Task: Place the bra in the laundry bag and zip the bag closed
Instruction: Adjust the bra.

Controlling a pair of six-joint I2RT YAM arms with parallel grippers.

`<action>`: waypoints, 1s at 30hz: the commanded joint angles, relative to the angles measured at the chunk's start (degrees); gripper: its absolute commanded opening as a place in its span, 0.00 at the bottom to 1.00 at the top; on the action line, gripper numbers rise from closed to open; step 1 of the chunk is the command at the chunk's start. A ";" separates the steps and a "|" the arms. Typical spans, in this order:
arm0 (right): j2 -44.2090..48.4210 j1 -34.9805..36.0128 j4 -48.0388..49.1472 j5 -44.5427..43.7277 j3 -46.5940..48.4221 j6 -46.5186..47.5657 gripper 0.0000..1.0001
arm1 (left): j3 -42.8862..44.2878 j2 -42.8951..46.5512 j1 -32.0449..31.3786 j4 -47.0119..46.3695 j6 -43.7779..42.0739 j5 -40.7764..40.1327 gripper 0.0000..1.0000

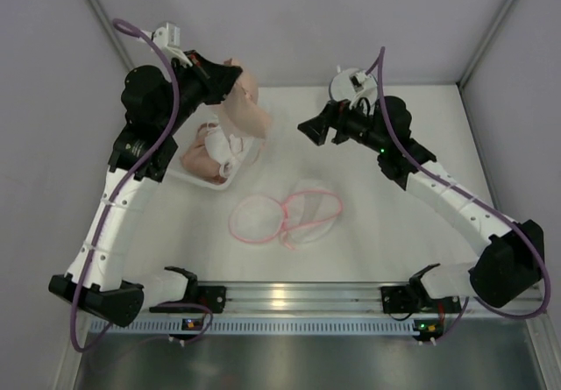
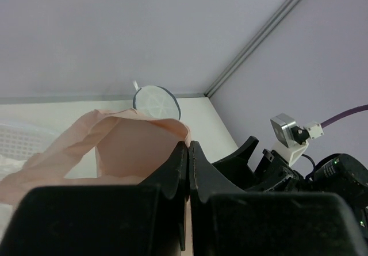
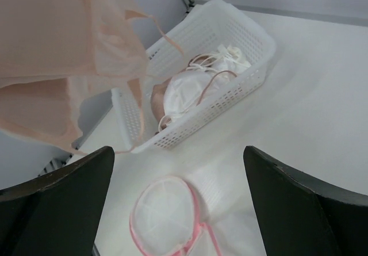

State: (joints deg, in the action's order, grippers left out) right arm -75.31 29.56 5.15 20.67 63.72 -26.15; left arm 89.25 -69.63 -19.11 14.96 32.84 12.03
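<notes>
Carrying is the step in hand. The left pincer [image 2: 188, 148] is clamped together on an edge of the bra [image 1: 245, 109], which hangs in the air at the far left of the table [image 1: 368, 232], just above the basket [image 1: 200, 178] and well apart from the bag [image 1: 289, 215]. The right pincer [image 3: 178, 152] hovers just right of the bra, fingers wide apart and holding nothing. The bag lies flat near the middle of the table, and its pink-rimmed mouth appears unzipped. Next, I judge, the bra must come nearer and rightward, down to that mouth, with the right pincer likely lifting the rim. The bra is peach, soft and limp, its cups folded and its straps dangling.
</notes>
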 commanded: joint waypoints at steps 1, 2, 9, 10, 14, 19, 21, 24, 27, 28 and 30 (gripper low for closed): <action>-1.33 0.76 6.36 -5.62 2.10 1.88 0.95 | 1.53 -0.33 0.04 1.12 -1.02 -4.03 0.00; -1.77 2.33 6.80 -6.77 2.37 3.03 0.95 | 1.89 -0.51 0.13 2.34 -1.11 -4.30 0.00; -6.78 10.51 12.86 -13.98 6.32 8.31 0.95 | 2.86 -0.78 0.13 3.50 -0.32 -7.97 0.00; -7.74 11.30 13.65 -14.86 6.67 8.48 0.96 | 2.60 -0.51 0.13 3.58 0.11 -9.03 0.00; -10.12 16.91 14.97 -20.39 10.71 10.76 0.99 | 2.15 0.37 0.13 3.32 1.00 -11.42 0.00; -15.92 20.27 14.02 -22.33 16.07 9.98 0.99 | 2.85 0.02 0.13 4.19 0.82 -7.12 0.00; -17.41 20.62 14.10 -23.99 17.31 10.15 0.99 | 3.29 0.10 0.22 5.07 0.82 -6.50 0.00; -17.68 20.80 17.33 -24.62 16.79 11.38 1.00 | 3.38 0.54 0.13 6.22 0.56 -7.02 0.00; -18.38 21.41 20.15 -27.15 16.96 12.53 0.99 | 2.68 1.07 0.13 6.48 1.00 -7.81 0.00; -18.82 21.85 20.69 -28.56 17.48 13.31 1.00 | 2.68 1.24 0.13 6.48 1.08 -7.81 0.00; -20.13 22.12 21.31 -31.54 18.45 14.28 0.99 | 2.59 1.51 0.22 6.57 1.26 -7.29 0.00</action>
State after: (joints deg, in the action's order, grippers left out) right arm -94.06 50.41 20.25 -5.21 78.56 -14.46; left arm 90.02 -70.43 -19.11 21.91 33.28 4.43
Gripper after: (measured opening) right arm 0.993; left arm 0.023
